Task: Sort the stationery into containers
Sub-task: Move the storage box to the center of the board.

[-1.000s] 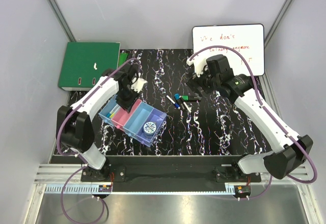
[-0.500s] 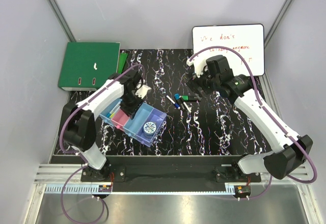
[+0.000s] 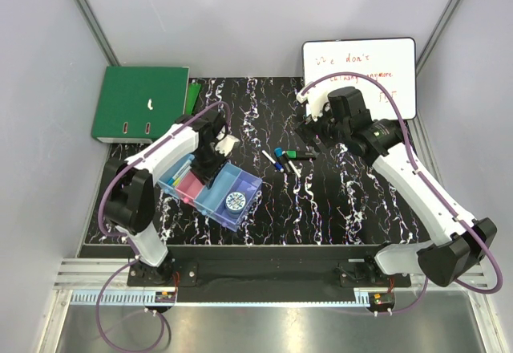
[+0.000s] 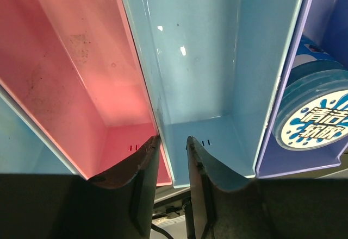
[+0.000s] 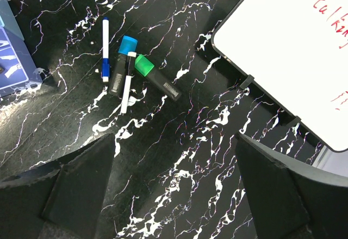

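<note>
Straddling the containers' (image 4: pixel 145 81) pink-blue divider with narrow left pincer (image 4: pixel 171 142), perhaps to steady them; cannot tell whether clamped. Hovering wide right pincer (image 5: pixel 171 139) over markers (image 5: pixel 128 45) at upper left, poised for picking.

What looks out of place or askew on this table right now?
The joined row of four plastic bins lies diagonal to the table edge, and the left gripper straddles the wall between its pink and middle light blue compartments. One green sheet-like object lies apart beside the green binder, far from the loose pens.
</note>
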### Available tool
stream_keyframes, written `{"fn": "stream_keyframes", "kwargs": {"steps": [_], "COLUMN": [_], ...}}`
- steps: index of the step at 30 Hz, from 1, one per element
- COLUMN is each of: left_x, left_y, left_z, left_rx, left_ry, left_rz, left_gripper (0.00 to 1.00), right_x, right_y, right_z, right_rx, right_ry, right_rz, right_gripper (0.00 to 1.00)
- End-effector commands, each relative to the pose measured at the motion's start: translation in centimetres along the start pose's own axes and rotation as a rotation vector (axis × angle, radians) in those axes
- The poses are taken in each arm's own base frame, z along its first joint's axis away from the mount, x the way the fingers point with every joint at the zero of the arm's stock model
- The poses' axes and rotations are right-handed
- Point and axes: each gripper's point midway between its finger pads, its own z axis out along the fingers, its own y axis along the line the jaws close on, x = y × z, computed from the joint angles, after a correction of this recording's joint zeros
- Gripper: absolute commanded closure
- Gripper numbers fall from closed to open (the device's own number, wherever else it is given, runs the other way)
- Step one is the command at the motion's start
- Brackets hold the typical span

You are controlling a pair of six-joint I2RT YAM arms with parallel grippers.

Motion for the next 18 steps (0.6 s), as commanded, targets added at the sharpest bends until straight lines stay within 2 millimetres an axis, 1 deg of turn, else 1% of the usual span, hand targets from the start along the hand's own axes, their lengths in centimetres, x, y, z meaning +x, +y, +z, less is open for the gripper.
{"fn": "stream_keyframes", "kwargs": {"steps": [1, 4, 7, 10, 13, 16, 18], "left_x": [-2.5, -2.6, -2.4, -2.4, -2.6, -3.3, -3.3], "left_y": [0.2, 0.0, -0.3, -0.3, -0.2, -0.3, -0.3], "left_z": [0.3, -0.2, -0.4, -0.6, -1.2, -2.0, -2.2], "left_rx": [-0.006, -0.003, 0.012, 0.008, 0.002, 0.004, 0.005], "left_ry": [-0.071, -0.086, -0.09, -0.096, -0.104, -0.132, -0.132], "left_rz": [-0.001, -0.001, -0.006, -0.001, 0.003, 0.006, 0.008], "left_gripper": [0.67, 0.66, 0.66, 0.65, 0.65, 0.64, 0.64], "right_x": [-2.3, -2.3, -2.6, -2.7, -2.6, -2.5, -2.5], "right_y": [-0.7, -0.6, -0.7, -0.7, -0.7, -0.7, -0.7], "right_z": [-1.6, -1.5, -1.4, -1.5, -1.4, -1.4, -1.4], "right_rx": [0.032, 0.029, 0.027, 0.027, 0.03, 0.029, 0.03], "right_ry": [-0.087, -0.087, -0.092, -0.096, -0.091, -0.092, -0.091], "right_rz": [0.01, 0.007, 0.007, 0.01, 0.008, 0.007, 0.009], "right_gripper": [0.01, 0.01, 0.01, 0.01, 0.01, 0.01, 0.01]}}
